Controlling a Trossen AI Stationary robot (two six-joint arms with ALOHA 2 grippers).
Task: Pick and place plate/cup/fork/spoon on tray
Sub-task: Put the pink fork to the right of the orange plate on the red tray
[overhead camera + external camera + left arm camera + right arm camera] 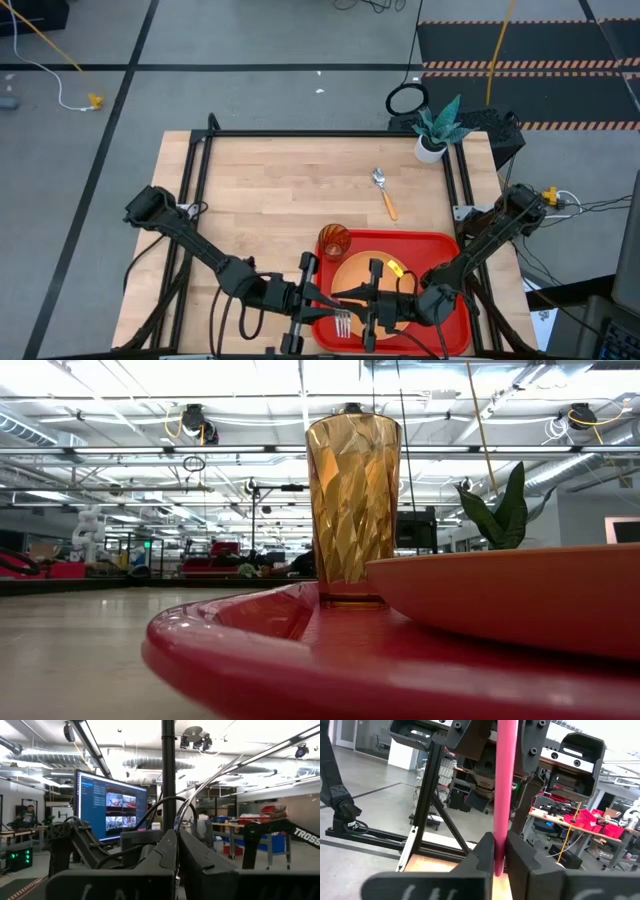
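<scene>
Right wrist view shows the right gripper (499, 851) clamped on the fork (504, 785) over the tray's (455, 330) near edge; next, the left one releasing it. Spoon (385, 193) waits mid-table.

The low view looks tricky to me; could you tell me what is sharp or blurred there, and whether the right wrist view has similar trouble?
Low view: the cup is sharp and backlit by ceiling lights, while the near tray rim and plate are soft. Right wrist view: the fork handle and the right tool blur up close.
</scene>
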